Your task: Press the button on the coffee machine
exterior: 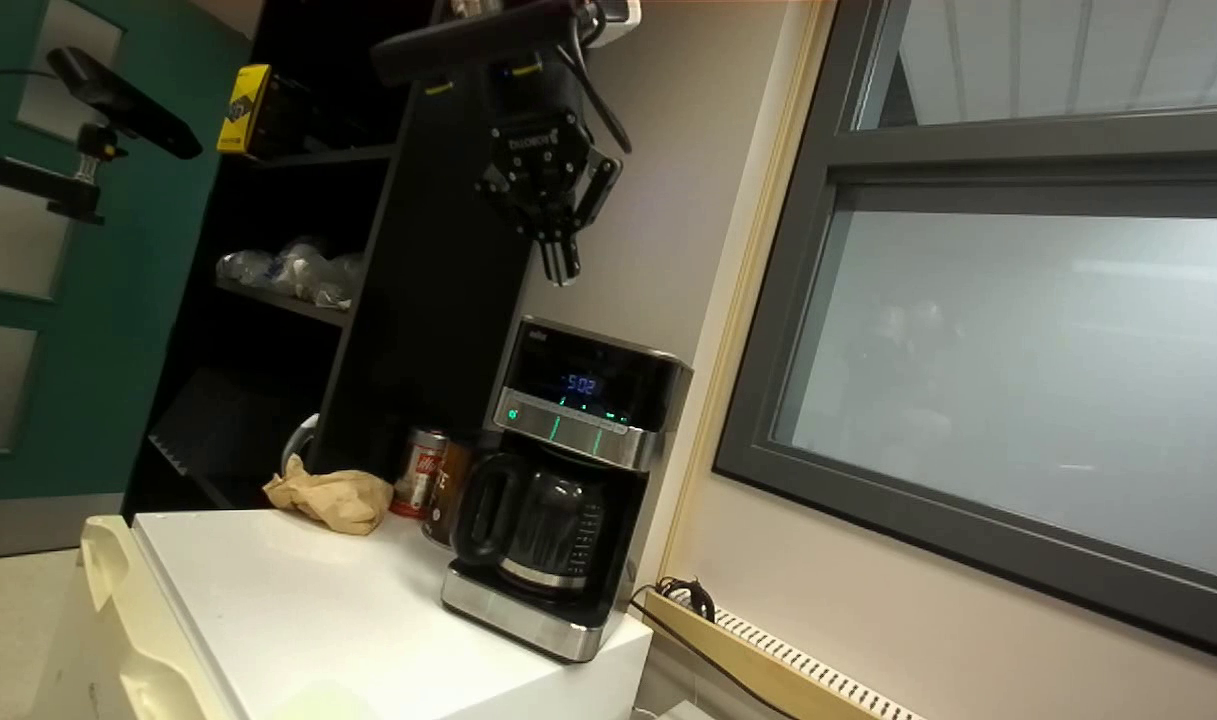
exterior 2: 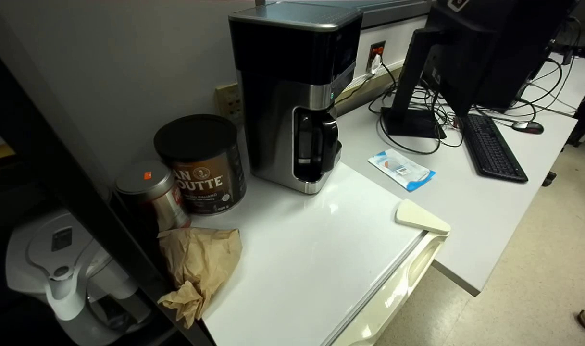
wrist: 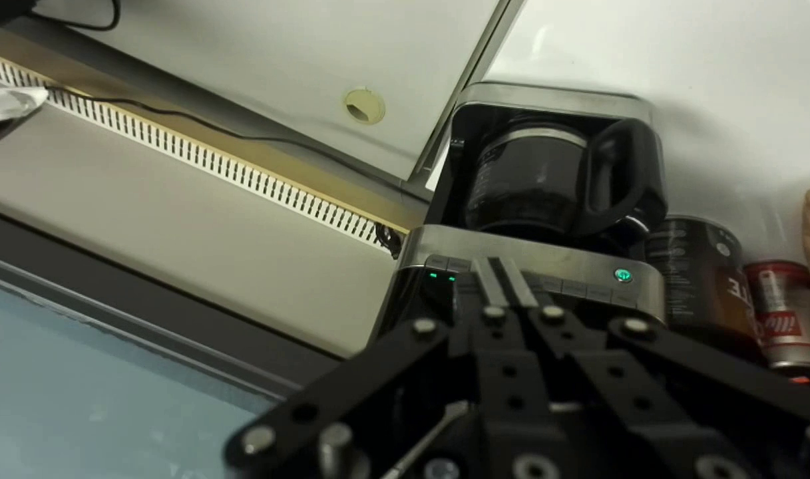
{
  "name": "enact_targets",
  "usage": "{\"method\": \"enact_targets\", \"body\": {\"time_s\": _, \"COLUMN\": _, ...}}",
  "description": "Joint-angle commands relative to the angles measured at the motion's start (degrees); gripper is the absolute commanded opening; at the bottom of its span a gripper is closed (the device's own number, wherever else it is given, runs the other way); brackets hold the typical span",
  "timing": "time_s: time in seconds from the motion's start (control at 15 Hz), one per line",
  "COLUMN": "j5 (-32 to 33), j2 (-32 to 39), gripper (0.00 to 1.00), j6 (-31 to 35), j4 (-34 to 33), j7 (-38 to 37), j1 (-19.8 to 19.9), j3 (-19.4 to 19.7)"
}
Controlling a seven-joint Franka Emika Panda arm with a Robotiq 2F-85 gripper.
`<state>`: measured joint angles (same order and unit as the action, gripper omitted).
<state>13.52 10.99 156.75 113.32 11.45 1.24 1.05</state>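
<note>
Closed gripper [exterior: 560, 268], lit coffee machine [exterior: 573, 435] below

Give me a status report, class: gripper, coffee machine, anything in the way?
Gripper shut, nothing gripped, above the coffee machine, not touching. Display lit, jug in place. No obstruction seen between them; brown can beside the machine.

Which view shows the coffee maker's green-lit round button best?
Wrist view. The green-lit round button appears largest there, its icon visible, clear of the gripper. In both exterior views it's just a small green spot, icon unreadable.
</note>
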Motion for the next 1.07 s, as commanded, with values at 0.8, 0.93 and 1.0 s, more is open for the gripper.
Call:
{"method": "enact_targets", "body": {"time_s": 0.8, "j5": -3.24, "j2": 16.45, "gripper": 0.01, "j6": 16.73, "j4": -7.75, "j7": -0.79, "j1": 2.07, "j3": -0.37}}
{"method": "enact_targets", "body": {"time_s": 0.93, "j5": -4.29, "j2": 18.30, "gripper": 0.01, "j6": 16.70, "j4": -9.72, "j7": -0.93, "j1": 2.21, "j3": -0.82}}
{"method": "enact_targets", "body": {"time_s": 1.0, "j5": -4.94, "j2": 19.34, "gripper": 0.01, "j6": 16.40, "j4": -10.92, "j7": -1.06, "j1": 2.28, "j3": -1.10}}
